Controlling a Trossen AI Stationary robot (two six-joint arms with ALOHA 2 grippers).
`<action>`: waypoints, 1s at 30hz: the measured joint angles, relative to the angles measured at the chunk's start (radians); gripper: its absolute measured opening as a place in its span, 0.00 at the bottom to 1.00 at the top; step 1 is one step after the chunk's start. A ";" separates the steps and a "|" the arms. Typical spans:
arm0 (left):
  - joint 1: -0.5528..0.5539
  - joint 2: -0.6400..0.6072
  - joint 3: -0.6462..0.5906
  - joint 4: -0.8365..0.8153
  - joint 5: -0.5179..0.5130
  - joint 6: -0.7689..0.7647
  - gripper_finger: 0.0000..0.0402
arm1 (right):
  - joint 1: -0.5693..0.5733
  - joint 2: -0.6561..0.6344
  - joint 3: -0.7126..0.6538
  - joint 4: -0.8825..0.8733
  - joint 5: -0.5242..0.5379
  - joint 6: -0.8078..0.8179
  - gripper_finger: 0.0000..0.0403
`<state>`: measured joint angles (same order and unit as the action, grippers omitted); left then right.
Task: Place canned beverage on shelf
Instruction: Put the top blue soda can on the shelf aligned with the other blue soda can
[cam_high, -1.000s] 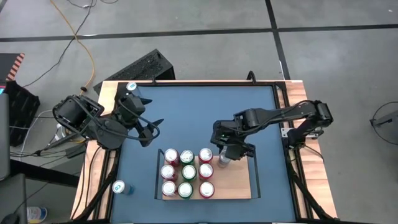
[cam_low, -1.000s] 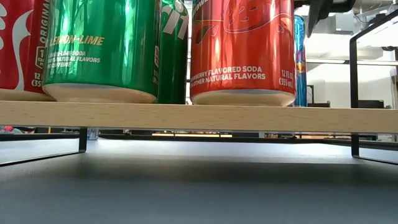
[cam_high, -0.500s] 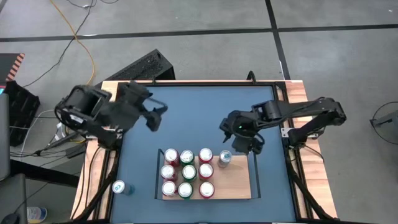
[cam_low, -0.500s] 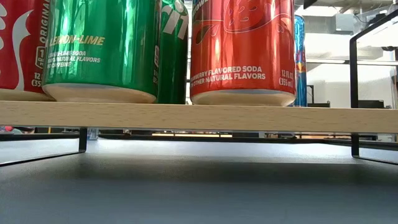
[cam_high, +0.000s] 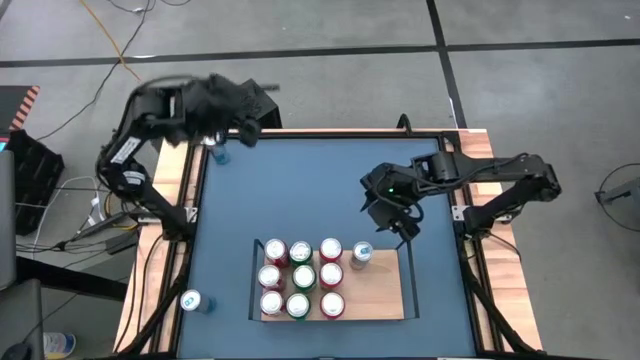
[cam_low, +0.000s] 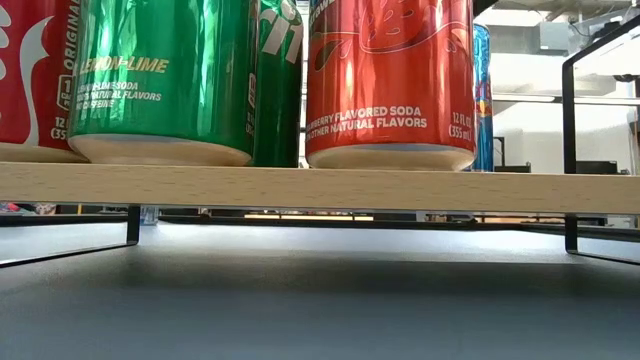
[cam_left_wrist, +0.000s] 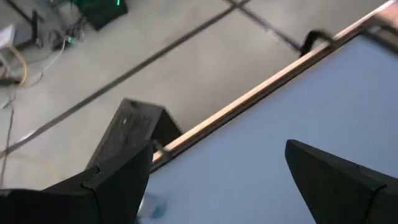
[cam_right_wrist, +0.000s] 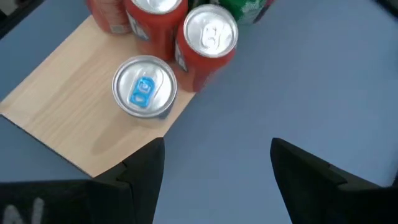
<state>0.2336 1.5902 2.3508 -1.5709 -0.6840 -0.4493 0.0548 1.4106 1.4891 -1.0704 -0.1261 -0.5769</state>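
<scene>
the blue-tab can (cam_right_wrist: 144, 87) (beyond the right gripper (cam_right_wrist: 214, 165), spread wide and empty) could be toppled if clipped.

right gripper (cam_high: 398, 222) — let go of blue-tab can (cam_high: 362, 253), withdrew | left gripper (cam_high: 243, 117) — swung to far corner

Ten cans (cam_high: 304, 277) on the shelf (cam_high: 380, 295)
</scene>
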 joint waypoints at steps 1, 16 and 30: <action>0.051 0.000 -0.004 0.001 0.036 0.026 0.88 | -0.001 0.002 0.000 -0.005 -0.001 0.001 0.69; 0.673 -0.012 -0.477 0.077 0.303 0.245 0.88 | -0.093 0.001 -0.001 0.047 -0.003 0.086 0.69; 0.811 -0.046 -0.855 0.326 0.433 0.310 0.88 | -0.144 0.001 -0.001 0.080 -0.003 0.117 0.69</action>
<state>1.0451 1.5440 1.4955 -1.2453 -0.2511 -0.1395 -0.0895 1.4120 1.4883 -0.9907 -0.1293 -0.4603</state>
